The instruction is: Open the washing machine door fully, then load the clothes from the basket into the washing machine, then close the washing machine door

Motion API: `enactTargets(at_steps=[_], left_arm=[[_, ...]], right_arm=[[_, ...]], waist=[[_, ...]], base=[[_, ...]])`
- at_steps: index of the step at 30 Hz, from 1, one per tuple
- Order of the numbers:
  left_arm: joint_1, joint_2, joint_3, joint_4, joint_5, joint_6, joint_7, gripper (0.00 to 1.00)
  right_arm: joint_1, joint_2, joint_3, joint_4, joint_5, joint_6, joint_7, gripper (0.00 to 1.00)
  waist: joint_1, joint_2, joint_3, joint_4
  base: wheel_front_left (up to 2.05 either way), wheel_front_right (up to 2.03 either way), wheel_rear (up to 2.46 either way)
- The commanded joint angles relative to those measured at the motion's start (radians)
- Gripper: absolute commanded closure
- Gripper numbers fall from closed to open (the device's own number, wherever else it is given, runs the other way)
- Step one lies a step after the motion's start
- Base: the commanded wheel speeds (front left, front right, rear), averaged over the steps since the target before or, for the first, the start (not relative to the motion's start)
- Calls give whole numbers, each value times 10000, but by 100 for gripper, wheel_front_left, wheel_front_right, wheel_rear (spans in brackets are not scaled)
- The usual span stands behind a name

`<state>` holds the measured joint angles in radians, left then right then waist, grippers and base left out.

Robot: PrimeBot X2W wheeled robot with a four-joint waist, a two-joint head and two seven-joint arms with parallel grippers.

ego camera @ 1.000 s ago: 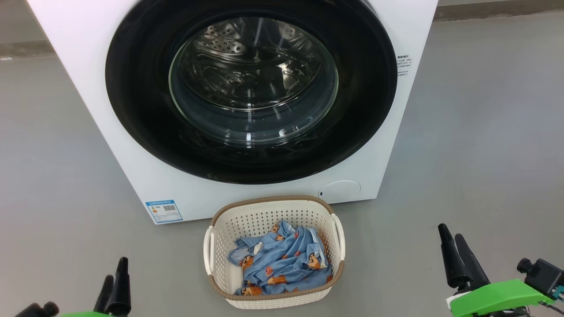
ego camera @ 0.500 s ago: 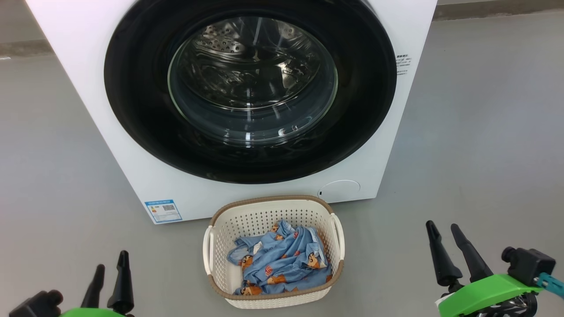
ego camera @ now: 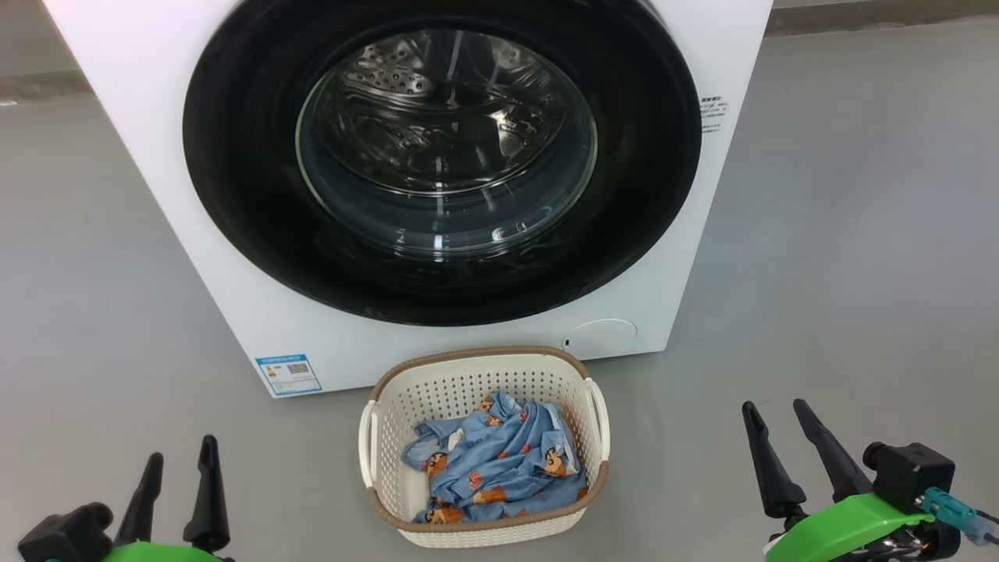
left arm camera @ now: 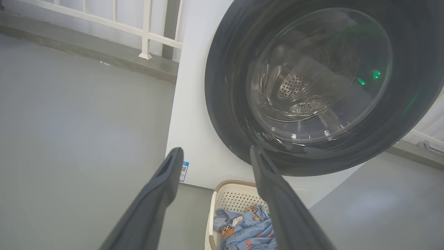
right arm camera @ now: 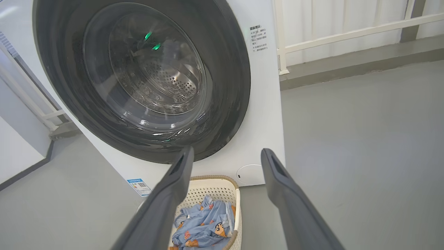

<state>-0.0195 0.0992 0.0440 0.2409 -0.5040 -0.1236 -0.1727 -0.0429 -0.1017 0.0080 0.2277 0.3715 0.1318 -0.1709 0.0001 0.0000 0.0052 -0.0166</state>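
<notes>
The left gripper (ego camera: 182, 449) and the right gripper (ego camera: 774, 406) have jaws spread and empty, low on each side of the basket (ego camera: 476, 355) with the clothes (ego camera: 499, 460), so one should probably rise to the edge of the shut door (ego camera: 234, 195) of the washing machine (ego camera: 156, 117) and swing it wide.

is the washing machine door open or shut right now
Shut. The washing machine door sits flush against the white front of the washing machine, its steel drum seen through the glass.
</notes>
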Motion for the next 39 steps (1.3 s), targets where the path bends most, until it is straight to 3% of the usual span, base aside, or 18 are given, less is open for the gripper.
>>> enactTargets(at_steps=[1, 27, 39], left_arm=[[-226, 203, 298, -318, 367, -53, -149, 0], [45, 513, 212, -389, 3190, -71, -884, 0], [70, 500, 202, -380, 3204, -71, -891, 0]], right_arm=[[-418, -143, 136, -229, -381, -9, -171, 0], [-420, -261, 289, -530, -3457, -11, -902, 0], [-425, -278, -43, -492, -3358, -11, -908, 0]], waist=[[0, 0, -9, 0], [-1, 0, -161, -47], [-1, 0, -135, -53]], base=[[0, 0, 0], [0, 0, 0], [0, 0, 0]])
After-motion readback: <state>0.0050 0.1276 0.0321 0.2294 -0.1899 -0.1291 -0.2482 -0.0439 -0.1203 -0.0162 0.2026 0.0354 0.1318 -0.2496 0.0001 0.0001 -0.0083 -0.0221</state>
